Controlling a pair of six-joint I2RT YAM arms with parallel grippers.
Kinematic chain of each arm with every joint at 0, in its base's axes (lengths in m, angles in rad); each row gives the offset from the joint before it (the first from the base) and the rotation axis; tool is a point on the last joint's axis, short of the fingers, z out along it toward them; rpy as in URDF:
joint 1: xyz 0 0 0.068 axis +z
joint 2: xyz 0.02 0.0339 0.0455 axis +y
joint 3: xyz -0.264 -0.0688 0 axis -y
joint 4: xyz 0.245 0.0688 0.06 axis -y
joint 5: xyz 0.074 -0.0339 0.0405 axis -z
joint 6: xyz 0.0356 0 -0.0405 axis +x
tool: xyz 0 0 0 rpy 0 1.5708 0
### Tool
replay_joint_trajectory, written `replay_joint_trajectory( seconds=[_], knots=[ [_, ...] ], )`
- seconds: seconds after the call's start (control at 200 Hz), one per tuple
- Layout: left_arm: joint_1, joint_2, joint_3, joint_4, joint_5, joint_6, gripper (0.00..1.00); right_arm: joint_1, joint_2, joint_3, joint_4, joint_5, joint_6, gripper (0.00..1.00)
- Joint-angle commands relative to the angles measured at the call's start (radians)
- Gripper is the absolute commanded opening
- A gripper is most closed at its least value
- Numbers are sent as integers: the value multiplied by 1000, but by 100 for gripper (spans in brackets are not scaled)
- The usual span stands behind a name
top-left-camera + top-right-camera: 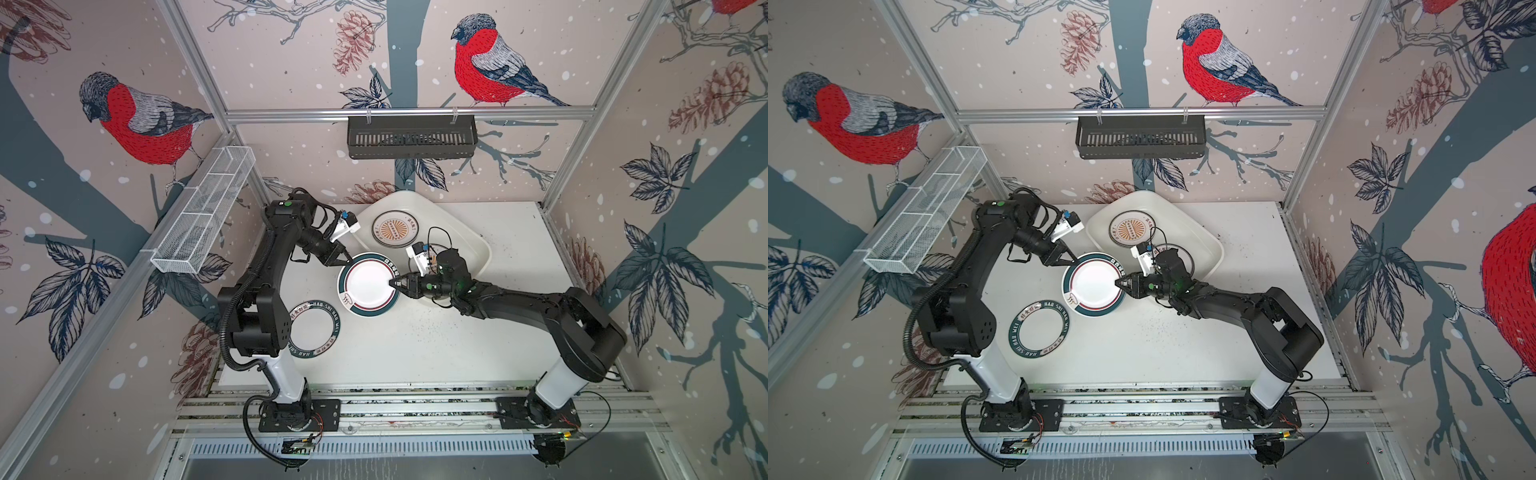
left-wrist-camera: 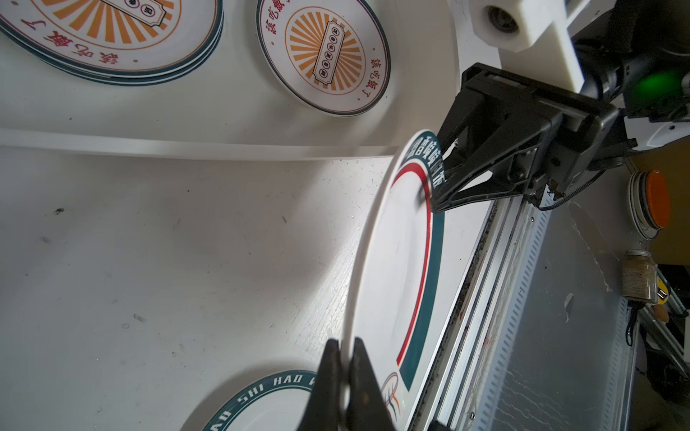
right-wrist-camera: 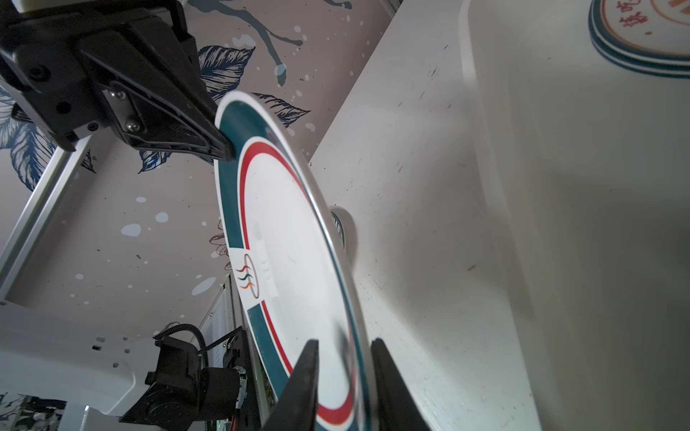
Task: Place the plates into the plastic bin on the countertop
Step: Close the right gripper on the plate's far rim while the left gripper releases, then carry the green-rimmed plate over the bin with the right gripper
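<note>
Plate [image 1: 368, 284], tilted above the desk [image 1: 457, 345] beside the plastic bin [image 1: 453, 220]: left pincer [image 1: 348, 260] clamped on one rim, right pincer [image 1: 392, 283] partly open astride the opposite rim, nearer the bin.

Plate [image 1: 314, 329] rim, apparently: "HAO SHI HAO WEI"

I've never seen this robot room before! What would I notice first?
A round white plate with a dark teal rim hangs tilted over the middle of the white countertop. The left hand pinches one edge, and the right hand straddles the opposite edge. Wallpaper with big red-breasted birds surrounds it all.
</note>
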State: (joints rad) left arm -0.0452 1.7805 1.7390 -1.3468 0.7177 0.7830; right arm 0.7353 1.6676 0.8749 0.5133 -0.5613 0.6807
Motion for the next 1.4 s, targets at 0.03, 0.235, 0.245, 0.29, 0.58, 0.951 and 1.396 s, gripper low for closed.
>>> replay_joint_trajectory(
  seconds=[0.03, 0.235, 0.245, 0.29, 0.58, 0.951, 1.396],
  knots=[
    [-1, -11, 7, -45, 52, 12, 0, -4, 3, -9, 79, -29, 25, 22],
    [-2, -14, 5, -45, 58, 12, 0, -5, 6, -11, 89, -34, 31, 13],
    [-1, -16, 5, -45, 58, 12, 0, -6, 6, -11, 90, -34, 31, 13],
    [-1, -16, 6, -45, 58, 12, 0, -7, 6, -11, 92, -37, 33, 10],
    [-1, -14, 7, -40, 66, 13, 10, -10, 6, -11, 109, -49, 44, 4],
    [-2, -36, 13, 61, 43, -77, 64, -73, -37, -22, 97, -84, 49, 4],
    [-53, -31, 163, 253, 63, -375, 64, -375, -192, 4, -215, -154, -99, 5]
  ],
)
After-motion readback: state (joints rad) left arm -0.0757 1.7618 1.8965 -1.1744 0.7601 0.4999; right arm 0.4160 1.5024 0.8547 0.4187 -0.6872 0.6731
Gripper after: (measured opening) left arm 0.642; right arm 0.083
